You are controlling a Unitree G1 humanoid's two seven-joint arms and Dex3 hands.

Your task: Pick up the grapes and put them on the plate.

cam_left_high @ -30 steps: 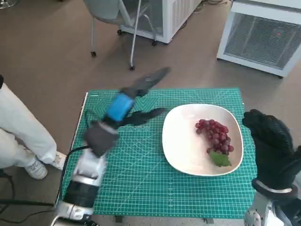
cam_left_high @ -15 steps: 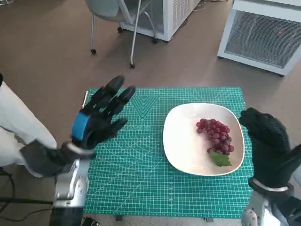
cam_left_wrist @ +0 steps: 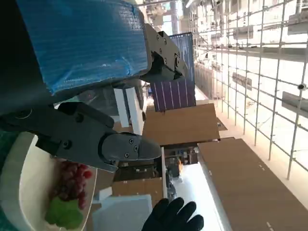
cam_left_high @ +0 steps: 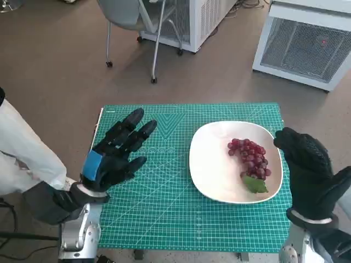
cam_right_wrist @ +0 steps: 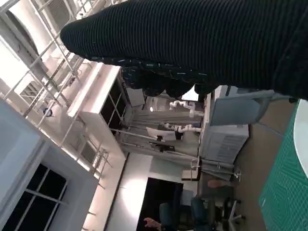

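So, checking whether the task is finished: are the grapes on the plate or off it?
On it. The grapes lie inside the white plate, toward its right side, with neither hand touching them.

The tabletop (cam_left_high: 164,219) is covered edge to edge by a green cutting mat (cam_left_high: 159,192) printed with a pale grid and diagonal guide lines. A white, rounded-square plate (cam_left_high: 211,175) lies directly on the mat, on the right half of it, near the far edge. A dark cable (cam_left_high: 82,178) hangs by the tabletop's left edge.
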